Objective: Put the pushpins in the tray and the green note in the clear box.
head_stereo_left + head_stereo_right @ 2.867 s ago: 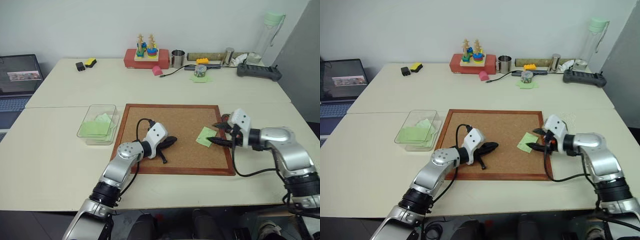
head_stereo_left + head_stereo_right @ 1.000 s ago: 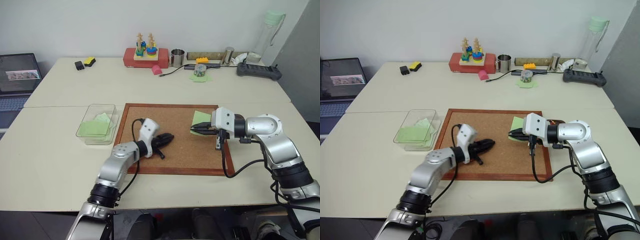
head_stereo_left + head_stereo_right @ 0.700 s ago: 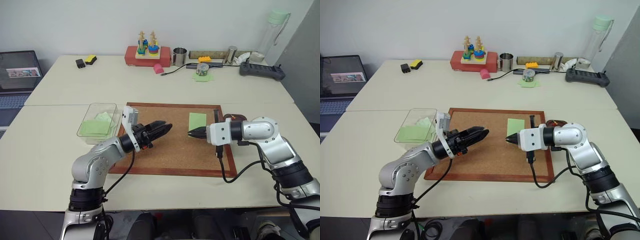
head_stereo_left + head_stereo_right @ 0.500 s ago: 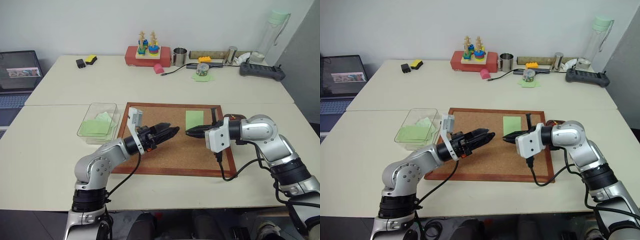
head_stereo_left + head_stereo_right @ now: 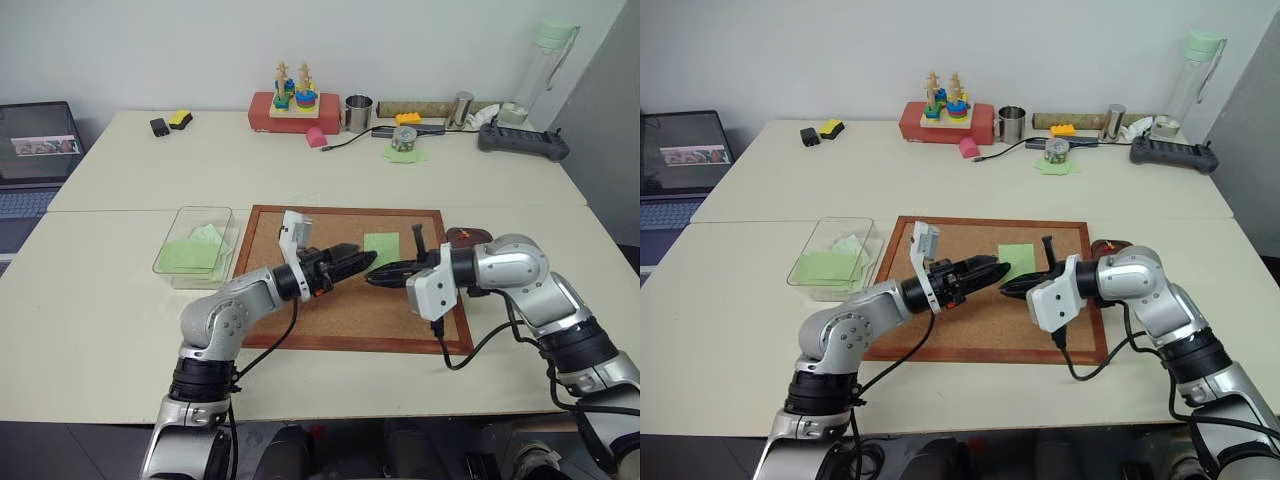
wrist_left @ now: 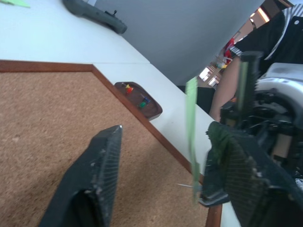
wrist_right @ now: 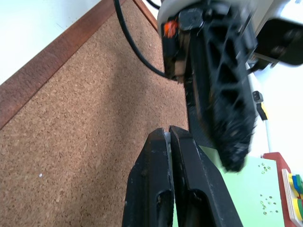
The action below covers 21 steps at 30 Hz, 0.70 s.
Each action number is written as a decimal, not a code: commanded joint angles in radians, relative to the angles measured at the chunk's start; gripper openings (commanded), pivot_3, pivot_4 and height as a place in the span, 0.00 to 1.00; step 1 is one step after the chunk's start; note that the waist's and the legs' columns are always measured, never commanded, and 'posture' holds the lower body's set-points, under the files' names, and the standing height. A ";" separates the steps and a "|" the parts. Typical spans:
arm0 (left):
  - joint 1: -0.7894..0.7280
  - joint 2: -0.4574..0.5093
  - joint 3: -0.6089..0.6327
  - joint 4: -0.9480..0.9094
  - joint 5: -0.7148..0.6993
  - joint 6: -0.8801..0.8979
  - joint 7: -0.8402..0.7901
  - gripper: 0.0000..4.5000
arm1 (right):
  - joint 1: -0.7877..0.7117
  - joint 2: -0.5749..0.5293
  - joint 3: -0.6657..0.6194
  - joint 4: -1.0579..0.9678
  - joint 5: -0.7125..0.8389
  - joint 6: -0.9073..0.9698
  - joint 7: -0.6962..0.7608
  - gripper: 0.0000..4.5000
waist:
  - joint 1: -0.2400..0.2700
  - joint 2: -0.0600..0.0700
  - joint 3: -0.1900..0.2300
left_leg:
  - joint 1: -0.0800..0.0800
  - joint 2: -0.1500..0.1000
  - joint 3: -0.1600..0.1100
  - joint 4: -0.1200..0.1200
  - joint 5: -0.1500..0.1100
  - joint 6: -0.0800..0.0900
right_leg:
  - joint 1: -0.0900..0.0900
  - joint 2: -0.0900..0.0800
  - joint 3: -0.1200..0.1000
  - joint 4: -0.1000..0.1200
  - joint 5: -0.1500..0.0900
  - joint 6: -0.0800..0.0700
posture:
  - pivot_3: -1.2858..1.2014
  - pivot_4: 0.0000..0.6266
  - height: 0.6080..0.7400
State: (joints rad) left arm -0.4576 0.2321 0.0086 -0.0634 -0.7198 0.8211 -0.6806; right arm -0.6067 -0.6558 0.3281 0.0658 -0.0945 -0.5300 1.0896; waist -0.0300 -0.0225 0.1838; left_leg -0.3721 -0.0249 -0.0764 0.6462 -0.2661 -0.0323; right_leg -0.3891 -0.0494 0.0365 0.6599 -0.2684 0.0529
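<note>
Green note (image 5: pixel 381 246): flat pale-green square, pinched by right gripper (image 5: pixel 372 278) jaws; left gripper (image 5: pixel 366 260) jaws spread.

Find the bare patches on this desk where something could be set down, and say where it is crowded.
Bare: the table between the back row of clutter and the cork board, and the near strip in front of the board. The board's left half is bare. Crowded: the board's right side, where both pincers meet at the green note, beside the tray. The clear box already holds green papers.
</note>
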 commanded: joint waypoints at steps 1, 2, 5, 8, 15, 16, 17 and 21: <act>-0.018 -0.002 -0.023 -0.021 0.004 -0.023 -0.033 0.52 | 0.005 -0.003 -0.003 -0.039 0.027 -0.017 0.001 0.00 | 0.001 0.000 0.000 | 0.000 0.000 0.000 0.000 0.000 0.000 | 0.000 0.000 0.000 0.000 0.000 0.000 | 0.52 0.24 1.00; -0.017 -0.001 -0.033 -0.023 0.010 -0.026 -0.039 0.48 | 0.006 -0.003 -0.001 -0.040 0.027 -0.018 0.000 0.00 | 0.001 0.000 0.000 | 0.000 0.000 0.000 0.000 0.000 0.000 | 0.000 0.000 0.000 0.000 0.000 0.000 | 0.52 0.24 1.00; -0.014 -0.007 -0.050 -0.027 0.016 -0.028 -0.046 0.37 | 0.008 0.001 0.005 -0.045 0.027 -0.019 -0.001 0.00 | 0.001 0.000 0.000 | 0.000 0.000 0.000 0.000 0.000 0.000 | 0.000 0.000 0.000 0.000 0.000 0.000 | 0.52 0.24 1.00; -0.011 -0.010 -0.059 -0.031 0.012 -0.027 -0.054 0.24 | 0.008 0.005 0.008 -0.047 0.027 -0.017 -0.002 0.00 | 0.000 0.000 0.000 | 0.000 0.000 0.000 0.000 0.000 0.000 | 0.000 0.000 0.000 0.000 0.000 0.000 | 0.52 0.24 1.00; -0.003 0.002 -0.078 -0.017 0.056 -0.058 -0.050 0.01 | 0.007 0.008 0.010 -0.053 0.030 -0.017 0.000 0.00 | 0.000 0.000 0.000 | 0.000 0.000 0.000 0.000 0.000 0.000 | 0.000 0.000 0.000 0.000 0.000 0.000 | 0.52 0.24 1.00; -0.001 0.002 -0.079 -0.017 0.060 -0.060 -0.052 0.01 | 0.007 0.009 0.011 -0.054 0.030 -0.017 0.000 0.00 | 0.000 0.000 0.000 | 0.000 0.000 0.000 0.000 0.000 0.000 | 0.000 0.000 0.000 0.000 0.000 0.000 | 0.52 0.24 1.00; 0.001 0.003 -0.082 -0.018 0.063 -0.061 -0.054 0.01 | 0.007 0.010 0.012 -0.055 0.029 -0.018 -0.001 0.00 | 0.001 0.000 0.000 | 0.000 0.000 0.000 0.000 0.000 0.000 | 0.000 0.000 0.000 0.000 0.000 0.000 | 0.52 0.24 1.00; 0.009 0.010 -0.102 -0.017 0.109 -0.094 -0.046 0.01 | 0.007 0.014 0.011 -0.055 0.030 -0.024 -0.004 0.00 | 0.000 0.000 0.000 | 0.000 0.000 0.000 0.000 0.000 0.000 | 0.000 0.000 0.000 0.000 0.000 0.000 | 0.52 0.24 1.00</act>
State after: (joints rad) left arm -0.4508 0.2359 -0.0784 -0.0650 -0.6434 0.7610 -0.7310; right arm -0.5968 -0.6473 0.3408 0.0469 -0.0939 -0.5350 1.0901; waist -0.0296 -0.0225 0.1838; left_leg -0.3719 -0.0249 -0.0764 0.6463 -0.2662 -0.0322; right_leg -0.3891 -0.0495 0.0366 0.6600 -0.2684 0.0530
